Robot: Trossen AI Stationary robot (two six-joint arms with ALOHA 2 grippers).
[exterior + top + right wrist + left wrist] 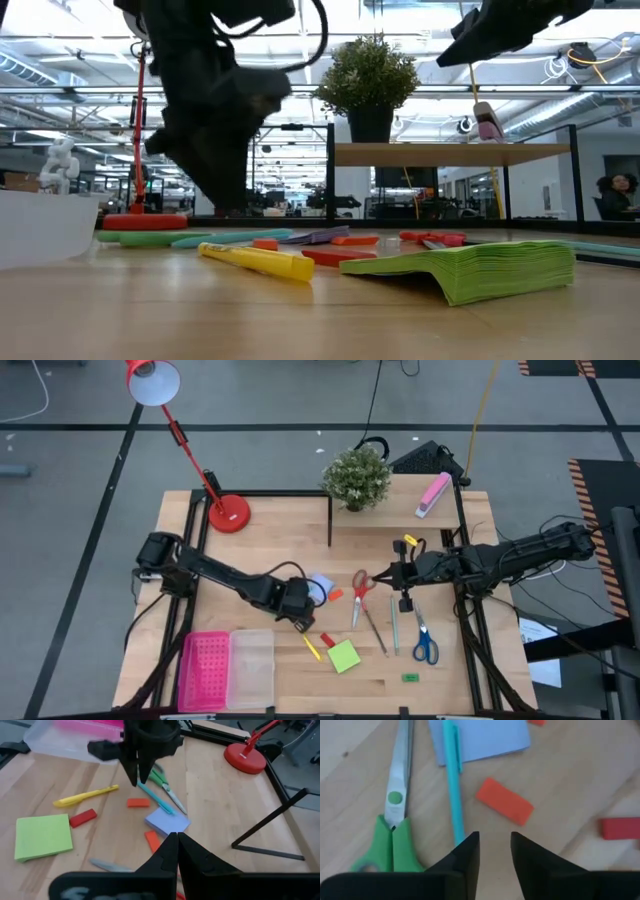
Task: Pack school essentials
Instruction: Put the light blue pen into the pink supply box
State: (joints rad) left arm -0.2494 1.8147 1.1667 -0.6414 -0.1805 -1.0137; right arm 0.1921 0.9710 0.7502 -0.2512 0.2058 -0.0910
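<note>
My left gripper [495,845] hangs low over the table with a narrow gap between its fingers and nothing in it. Just past it lie green-handled scissors [395,820], a teal pen [452,785], an orange block [504,801], a red block [619,828] and a pale-blue note pad [480,737]. My right gripper [176,840] is shut and raised above the red-handled scissors [360,585]. A yellow pen [311,648], a green note pad [343,656], thin pens [394,625], blue-handled scissors [425,645] and a tiny green block [410,677] lie flat nearer the front edge.
A pink perforated tray [203,670] and a clear tray [252,665] sit at the front left. At the back stand a red desk lamp [228,512], a potted plant [356,478] and a pink-and-white block [433,494] on a raised shelf.
</note>
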